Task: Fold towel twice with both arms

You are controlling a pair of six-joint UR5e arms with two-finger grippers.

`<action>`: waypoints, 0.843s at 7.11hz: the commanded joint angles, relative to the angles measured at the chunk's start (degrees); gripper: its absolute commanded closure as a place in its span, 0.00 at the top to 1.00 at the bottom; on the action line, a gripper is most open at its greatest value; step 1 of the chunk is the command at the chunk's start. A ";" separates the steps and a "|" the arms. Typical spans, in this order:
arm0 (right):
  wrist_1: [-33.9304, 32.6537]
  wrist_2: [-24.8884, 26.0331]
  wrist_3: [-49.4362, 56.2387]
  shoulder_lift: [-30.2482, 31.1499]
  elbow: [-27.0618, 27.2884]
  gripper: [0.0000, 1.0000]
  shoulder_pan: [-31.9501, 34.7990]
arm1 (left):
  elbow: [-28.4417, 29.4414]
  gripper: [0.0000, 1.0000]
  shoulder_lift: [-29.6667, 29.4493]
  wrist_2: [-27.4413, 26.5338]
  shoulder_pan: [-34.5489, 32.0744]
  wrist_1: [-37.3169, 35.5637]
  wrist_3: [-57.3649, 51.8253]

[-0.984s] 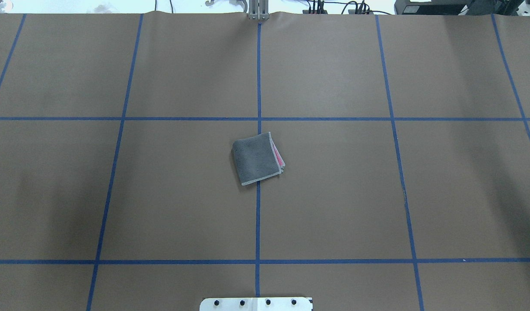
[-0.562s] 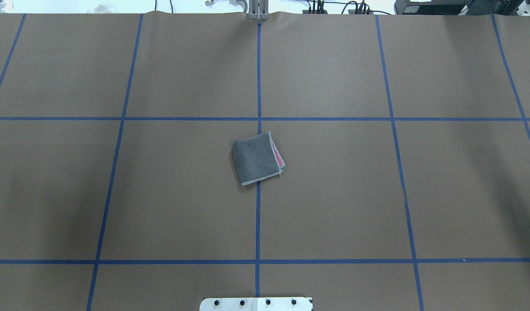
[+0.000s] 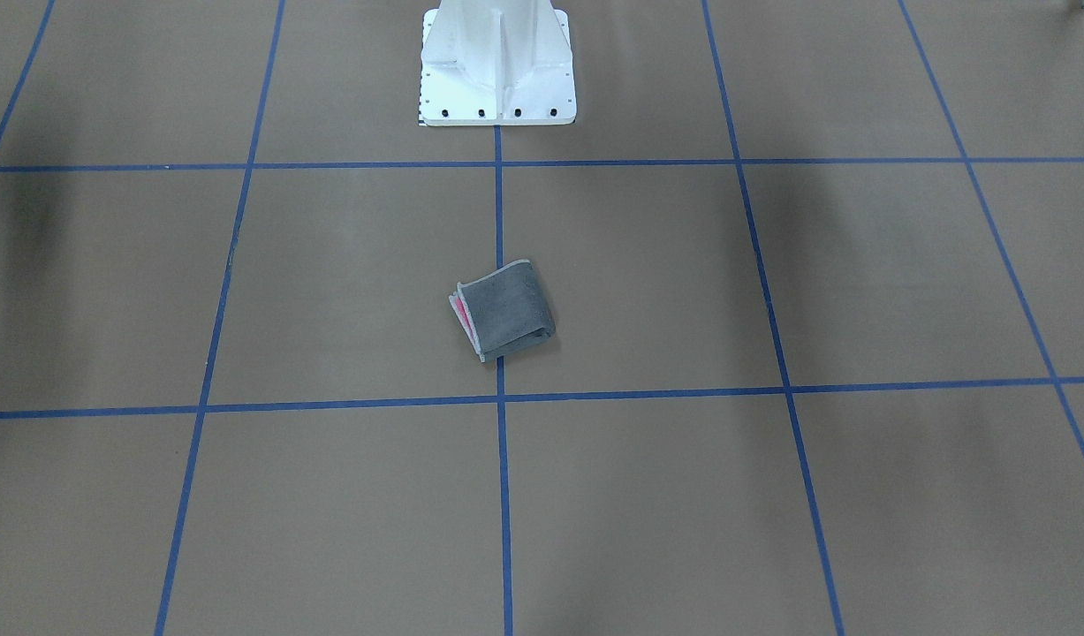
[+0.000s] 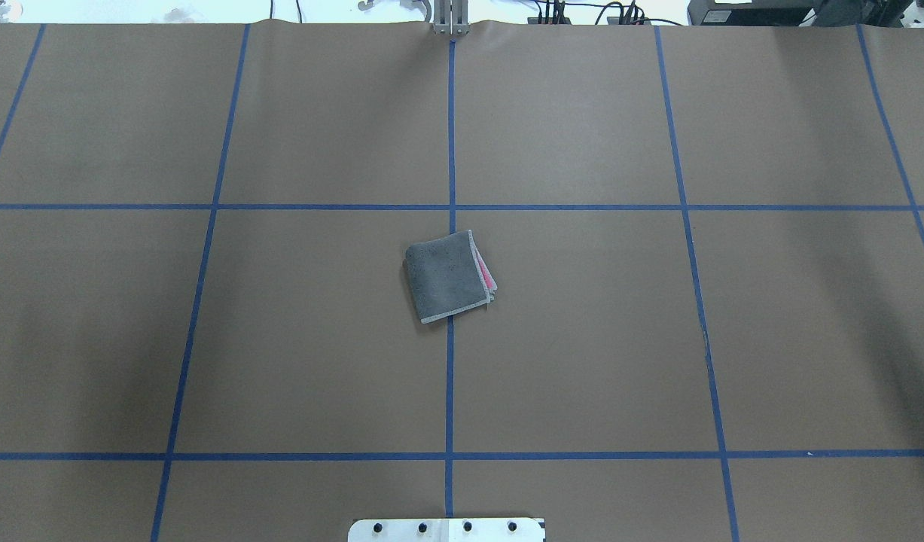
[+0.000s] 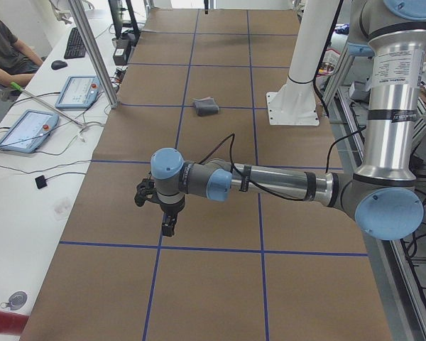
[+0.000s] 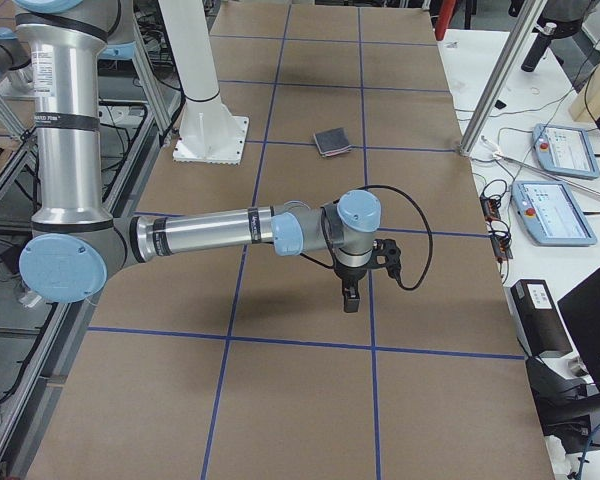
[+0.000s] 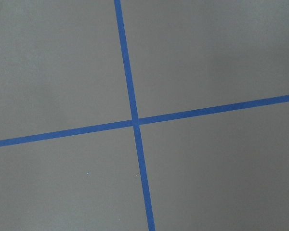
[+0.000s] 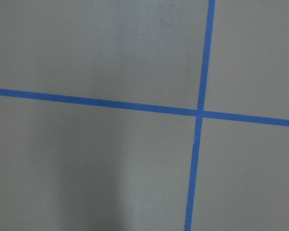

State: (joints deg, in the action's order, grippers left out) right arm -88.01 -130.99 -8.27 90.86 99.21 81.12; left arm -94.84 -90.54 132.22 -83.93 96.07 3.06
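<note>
Left gripper points straight down above the brown table, over a blue tape crossing. I see it only from the side, so I cannot tell how far its jaws stand apart; nothing hangs from it. My left arm lies low and level, forearm stretched out from the elbow. Midway sits the towel, folded, grey face up, pink showing at one edge, astride the centre tape line, well apart from both grippers, with the white pedestal on the robot's side of it. Right gripper likewise points down, its opening unreadable, right arm level.
</note>
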 commanded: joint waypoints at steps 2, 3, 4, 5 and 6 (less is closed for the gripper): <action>-0.05 -0.23 -0.26 0.02 0.01 1.00 0.00 | -0.08 1.00 1.07 0.05 0.00 0.69 -0.16; -0.05 -0.23 -0.26 0.02 0.01 1.00 0.00 | -0.08 1.00 1.07 0.05 0.00 0.69 -0.16; -0.05 -0.23 -0.34 0.02 -0.07 1.00 0.00 | -0.17 0.99 1.07 0.14 0.00 0.69 -0.08; -0.05 -0.23 -0.34 0.11 -0.07 1.00 0.00 | -0.08 0.99 1.16 0.75 0.00 0.69 -0.08; -0.05 -0.40 -0.43 0.20 -0.25 1.00 0.00 | 0.00 1.00 1.16 3.54 0.00 0.61 0.01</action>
State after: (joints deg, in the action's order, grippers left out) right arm -88.07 -131.26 -8.62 90.96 99.10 81.12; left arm -94.92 -89.43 133.44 -83.94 96.75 3.00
